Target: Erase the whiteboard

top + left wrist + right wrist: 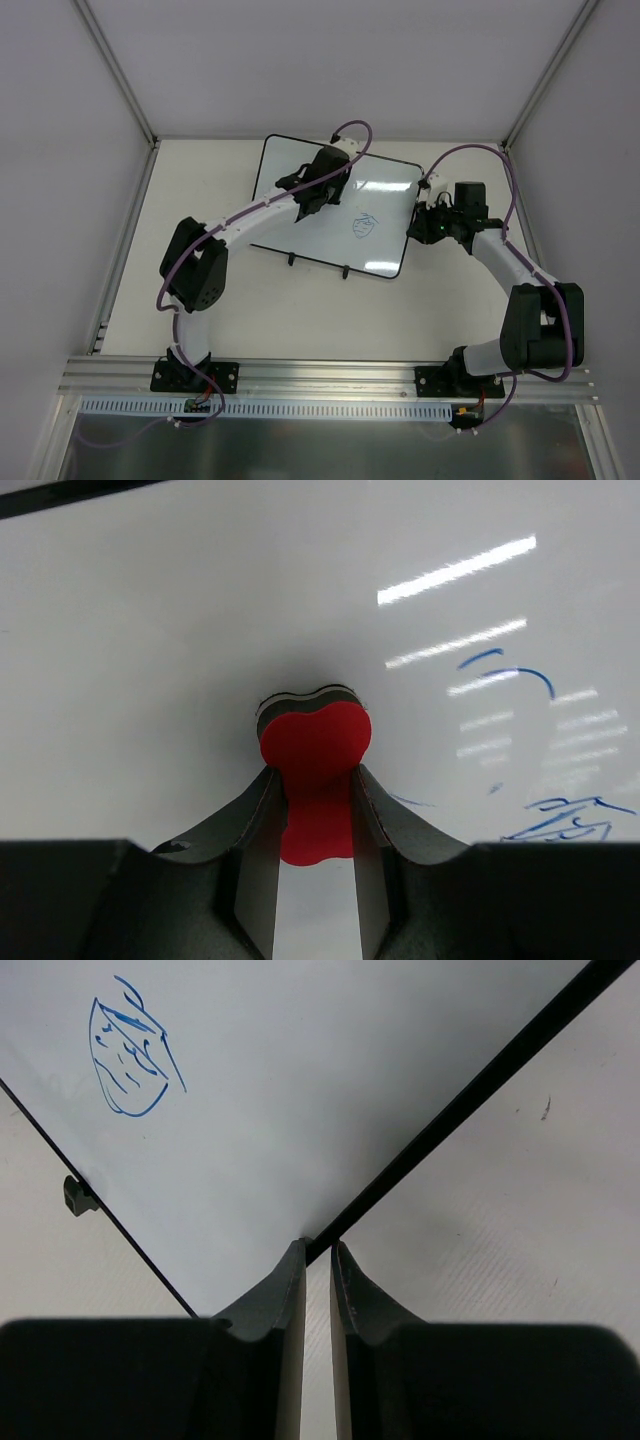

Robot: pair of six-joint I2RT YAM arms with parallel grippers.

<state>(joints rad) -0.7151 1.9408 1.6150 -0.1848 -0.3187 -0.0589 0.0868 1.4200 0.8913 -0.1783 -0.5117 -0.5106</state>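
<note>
The left gripper (pixel 315 780) squeezes a red bone-shaped eraser (pixel 316 742), whose grey bottom is pressed onto the shiny white board (pixel 150 630). The right gripper (pixel 317 1250) is almost shut and pinches the board's thin black frame (pixel 480 1085) at its right edge. The board lies on the pale table (pixel 300 320) between both arms, with a blue scribble (pixel 130 1055) too messy to read.

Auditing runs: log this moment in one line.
left gripper: shut on eraser | right gripper: shut on whiteboard | doodle: unerased
</note>
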